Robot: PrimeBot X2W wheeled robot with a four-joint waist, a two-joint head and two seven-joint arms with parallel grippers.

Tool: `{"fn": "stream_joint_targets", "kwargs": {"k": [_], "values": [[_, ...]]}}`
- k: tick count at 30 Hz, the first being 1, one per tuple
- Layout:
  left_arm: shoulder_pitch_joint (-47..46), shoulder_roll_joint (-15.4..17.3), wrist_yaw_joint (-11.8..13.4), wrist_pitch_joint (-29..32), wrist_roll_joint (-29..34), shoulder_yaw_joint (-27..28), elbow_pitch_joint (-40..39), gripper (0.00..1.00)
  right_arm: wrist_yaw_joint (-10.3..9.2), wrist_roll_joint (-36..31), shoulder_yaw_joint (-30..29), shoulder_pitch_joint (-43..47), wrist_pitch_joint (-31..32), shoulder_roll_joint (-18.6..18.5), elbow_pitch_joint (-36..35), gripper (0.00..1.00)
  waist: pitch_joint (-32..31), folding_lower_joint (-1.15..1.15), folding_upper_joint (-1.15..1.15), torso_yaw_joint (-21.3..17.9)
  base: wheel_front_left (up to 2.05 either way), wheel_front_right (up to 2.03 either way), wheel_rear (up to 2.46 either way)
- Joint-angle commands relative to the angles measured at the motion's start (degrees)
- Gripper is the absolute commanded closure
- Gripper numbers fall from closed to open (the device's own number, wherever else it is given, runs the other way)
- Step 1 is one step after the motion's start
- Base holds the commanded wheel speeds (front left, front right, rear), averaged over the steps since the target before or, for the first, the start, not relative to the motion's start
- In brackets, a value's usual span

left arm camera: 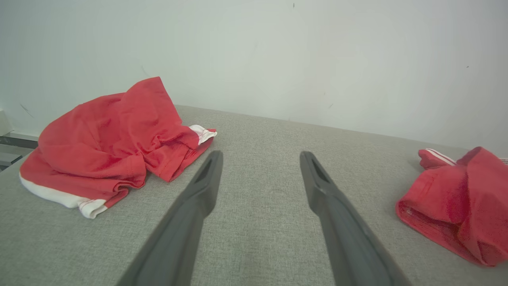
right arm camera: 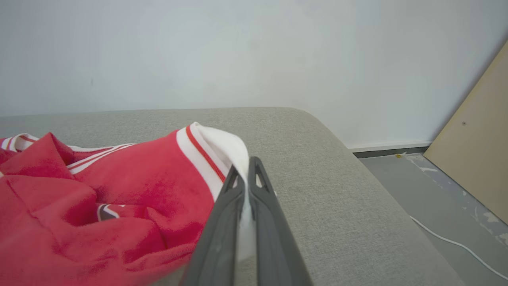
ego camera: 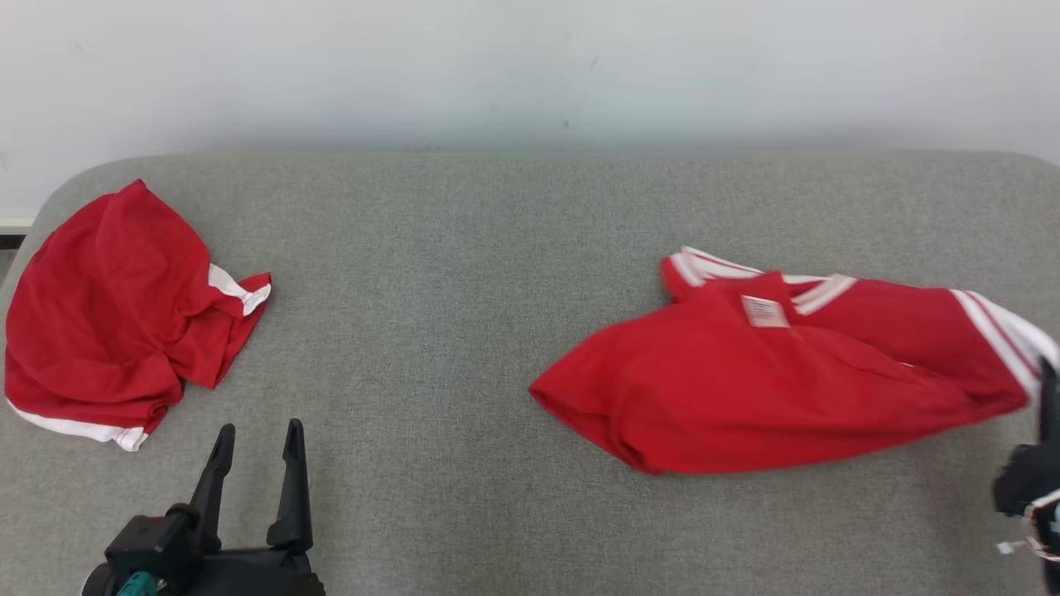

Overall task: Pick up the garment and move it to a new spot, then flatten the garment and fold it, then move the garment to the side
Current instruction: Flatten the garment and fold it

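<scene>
A red garment (ego camera: 745,381) with white striped trim and a neck label lies bunched on the right half of the grey padded surface (ego camera: 464,248). My right gripper (ego camera: 1048,393) is at the far right edge, shut on the garment's white hem. In the right wrist view the gripper (right arm camera: 246,171) pinches white cloth between its fingers, with the red garment (right arm camera: 119,190) spread to their left. My left gripper (ego camera: 259,430) stands open at the lower left, with nothing between its fingers. The left wrist view shows this gripper (left arm camera: 260,157) over bare surface and the garment (left arm camera: 460,198) far to the right.
A second red garment (ego camera: 108,323) with white trim lies crumpled at the surface's left end, also seen as a heap (left arm camera: 111,139). A white wall runs behind. Past the right end are the floor, a leaning wooden board (right arm camera: 476,139) and a white cable (right arm camera: 456,242).
</scene>
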Motion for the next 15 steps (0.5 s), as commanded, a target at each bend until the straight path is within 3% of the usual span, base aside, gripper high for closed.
{"fn": "stream_joint_targets", "kwargs": {"k": [1, 6, 7, 8, 9, 15], "values": [[0.76, -0.05, -0.05, -0.05, 0.5, 0.11, 0.01, 0.0, -0.16, 0.51, -1.05, 0.7, -0.05, -0.75, -0.42, 1.0, -0.31, 0.0, 0.0, 0.0, 0.0, 0.0, 0.0], [1.39, -0.09, 0.12, -0.05, 0.45, 0.78, -0.32, 0.0, -0.15, 1.22, -3.55, 2.31, 0.69, -0.33, -1.26, 1.0, -0.72, 0.0, 0.0, -0.09, 0.0, 0.0, 0.0], [1.7, -0.1, 0.19, -0.05, 0.41, 0.85, -0.35, 0.0, -0.15, 0.88, -3.52, 2.45, 0.65, 0.02, -1.6, 0.81, -0.81, 0.0, 0.0, -0.12, 0.0, 0.0, 0.0], [2.02, -0.12, 0.21, -0.05, 0.35, 0.92, -0.35, 0.0, -0.15, 0.25, -3.56, 2.8, 0.62, 0.54, -1.99, 0.14, -0.92, 0.0, 0.0, -0.17, 0.0, 0.0, 0.0], [2.23, -0.13, 0.22, -0.05, 0.3, 0.97, -0.35, 0.0, -0.15, 0.01, -3.66, 3.11, 0.57, 1.14, -2.49, 0.0, -1.02, 0.0, 0.0, -0.2, 0.0, 0.0, 0.0], [2.21, -0.17, 0.37, -0.05, 0.16, 1.01, -0.46, 0.0, -0.15, -2.69, -3.96, 4.19, 0.07, 3.82, -8.0, 0.0, -1.32, 0.0, 0.0, -0.32, 0.0, 0.0, 0.0]]}}
